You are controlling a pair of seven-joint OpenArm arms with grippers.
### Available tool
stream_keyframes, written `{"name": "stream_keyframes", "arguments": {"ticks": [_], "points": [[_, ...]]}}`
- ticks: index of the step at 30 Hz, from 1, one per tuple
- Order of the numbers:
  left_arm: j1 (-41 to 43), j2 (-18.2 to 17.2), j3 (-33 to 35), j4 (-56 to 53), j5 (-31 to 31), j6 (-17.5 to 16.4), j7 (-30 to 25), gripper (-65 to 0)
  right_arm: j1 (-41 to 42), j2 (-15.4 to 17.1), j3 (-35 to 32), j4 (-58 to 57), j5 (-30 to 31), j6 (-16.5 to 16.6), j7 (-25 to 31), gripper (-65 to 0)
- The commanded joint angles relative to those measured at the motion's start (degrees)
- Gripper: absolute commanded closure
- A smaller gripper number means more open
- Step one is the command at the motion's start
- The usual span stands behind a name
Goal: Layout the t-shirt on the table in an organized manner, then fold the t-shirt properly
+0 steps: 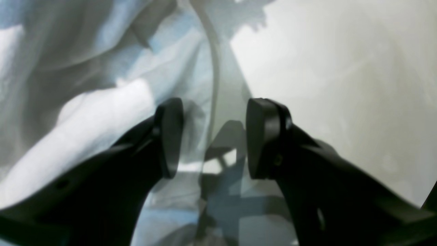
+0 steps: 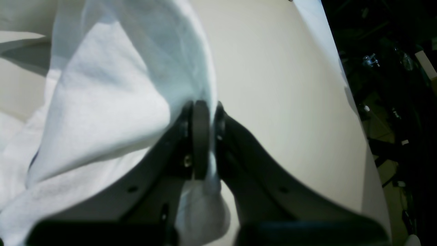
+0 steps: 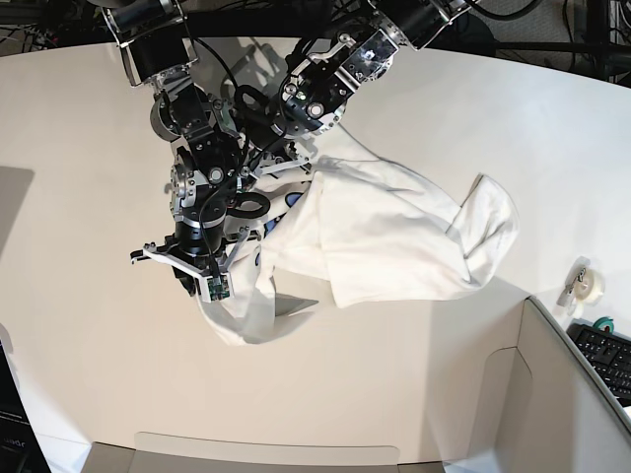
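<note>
Shirt: the t-shirt (image 3: 385, 236) lies crumpled on the table (image 3: 89, 148), mostly plain white side up, with one end lifted toward the two arms and a sleeve-like lobe spread out to the base view's right.
Right gripper: the right gripper (image 2: 204, 143) is clenched on a fold of the shirt; cloth drapes over its left side and a tuft hangs below the jaws.
Left gripper: the left gripper (image 1: 213, 136) is released, jaws apart, low over thin cloth at the shirt's edge, gripping nothing; bare table lies to its right.
In the way: both arms crowd together over the raised end, hiding that part of the shirt in the base view.
Around: a tape roll (image 3: 584, 284) near the table's edge, a grey box wall (image 3: 552, 394) beside it, a keyboard (image 3: 609, 357) beyond.
</note>
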Motion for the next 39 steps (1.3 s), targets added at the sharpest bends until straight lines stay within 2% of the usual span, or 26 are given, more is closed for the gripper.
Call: {"name": "stream_keyframes", "arguments": {"ticks": [1, 6, 12, 16, 23, 25, 27, 30, 31, 36, 39], "points": [[0.0, -0.3, 0.3, -0.1, 0.0, 1.3, 2.6, -28.0, 1.0, -0.2, 0.2, 1.3, -1.0, -0.6, 1.3, 0.0], [0.1, -1.9, 0.4, -0.1, 0.1, 5.0, 2.6, -27.9, 0.5, -0.1, 0.2, 1.3, -1.2, -0.6, 1.3, 0.0], [0.2, -3.4, 0.4, -0.1, 0.1, 7.9, 5.5, -26.0, 0.1, 0.9, 0.2, 1.3, -1.1, -0.6, 1.4, 0.0], [0.2, -4.8, 0.4, -0.2, 0.1, 8.3, 5.6, -24.8, -0.2, 0.9, 0.2, 1.3, -1.2, -0.6, 1.4, 0.0], [0.3, -5.0, 0.4, -1.8, 0.1, 8.3, 6.4, -24.5, -0.3, 0.9, 0.2, 1.3, -1.2, -0.6, 1.4, 0.0], [0.3, -5.0, 0.4, -3.9, 0.1, 8.3, 6.5, -21.0, -0.3, 0.9, 0.2, 1.4, -1.2, -0.6, 1.4, 0.0], [0.3, -5.0, 0.4, -5.6, 0.1, 8.3, 6.2, -14.6, -0.4, 0.9, 0.2, 1.4, -1.2, -0.6, 1.4, 0.0], [0.3, -5.0, 0.0, -7.3, 0.1, 8.3, 5.9, -1.8, -0.9, 0.9, 0.2, 1.4, -1.2, -0.6, 1.4, 0.0], [0.3, -5.0, -0.1, -7.7, 0.1, 8.3, 5.5, 0.0, -1.0, 0.9, 0.2, 1.4, -1.2, -0.6, 1.4, 0.0], [0.4, -5.2, -0.1, -6.1, 0.1, 8.4, 5.2, -0.1, -1.2, 0.9, 0.2, 1.4, -1.2, -0.6, 1.4, 0.0], [2.0, -6.7, -0.2, -1.2, 0.0, 8.4, 5.2, -0.1, -1.2, 0.9, 0.2, 1.4, -1.2, -0.6, 1.4, 0.0]]}}
